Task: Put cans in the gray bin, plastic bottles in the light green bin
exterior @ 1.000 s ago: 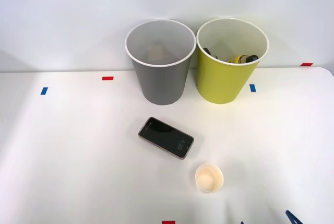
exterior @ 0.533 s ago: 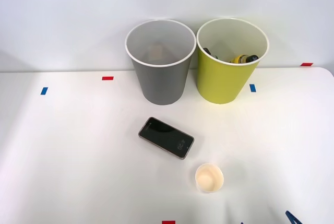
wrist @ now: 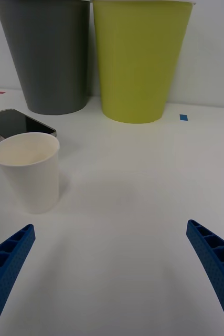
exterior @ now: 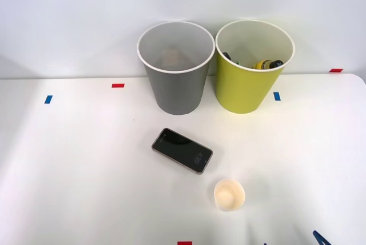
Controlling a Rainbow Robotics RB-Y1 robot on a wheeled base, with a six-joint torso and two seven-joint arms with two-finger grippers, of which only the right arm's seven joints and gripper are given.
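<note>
The gray bin (exterior: 175,88) stands at the back of the table with the light green bin (exterior: 247,88) touching its right side. A dim pinkish shape (exterior: 170,56) lies deep inside the gray bin; I cannot tell whether it is a can. Plastic bottles (exterior: 266,64), yellow and dark, lie inside the light green bin. My right gripper (wrist: 109,227) hangs open and holds nothing, low over the table's front right part and facing both bins (wrist: 48,58) (wrist: 139,63). One blue fingertip (exterior: 318,237) pokes in at the front view's bottom edge.
A black phone (exterior: 182,150) lies flat in front of the gray bin. A small cream paper cup (exterior: 229,194) stands upright nearer the front, just ahead and to one side of the gripper (wrist: 29,170). Red and blue tape marks (exterior: 118,85) dot the white table.
The blue fingertip at the front view's bottom edge has not visibly moved. Bins, phone and cup have not moved.
</note>
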